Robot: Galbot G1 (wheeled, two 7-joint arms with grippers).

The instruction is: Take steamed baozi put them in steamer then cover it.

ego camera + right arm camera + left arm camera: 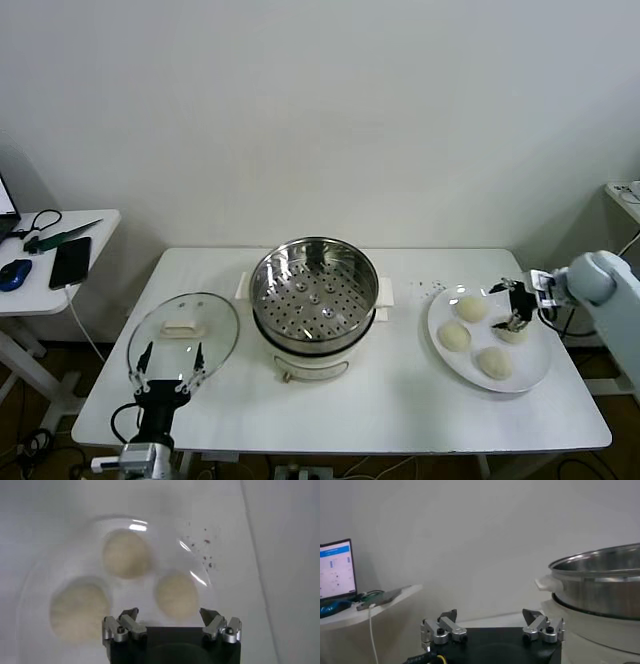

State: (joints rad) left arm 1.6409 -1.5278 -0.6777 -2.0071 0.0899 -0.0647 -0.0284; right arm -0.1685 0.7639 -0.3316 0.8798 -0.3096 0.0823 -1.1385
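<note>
Four cream-white baozi lie on a white plate (536,362) at the table's right: one at the back (471,307), one on the left (454,336), one at the front (494,362) and one (514,333) under my right gripper (517,308). The right gripper is open just above that side of the plate. In the right wrist view its jaws (169,614) stand wide, with one baozi (176,595) just ahead between them and two more (126,554) (79,611) beyond. The empty steel steamer (315,290) stands mid-table. The glass cover (183,335) lies flat to its left. My left gripper (166,362) is open and empty at the cover's near edge.
A side table (60,260) at the far left holds a phone, a mouse and cables. The left wrist view shows the open left gripper (490,615), the steamer's wall (600,587) and a laptop (337,572). Dark crumbs lie on the table by the plate (205,550).
</note>
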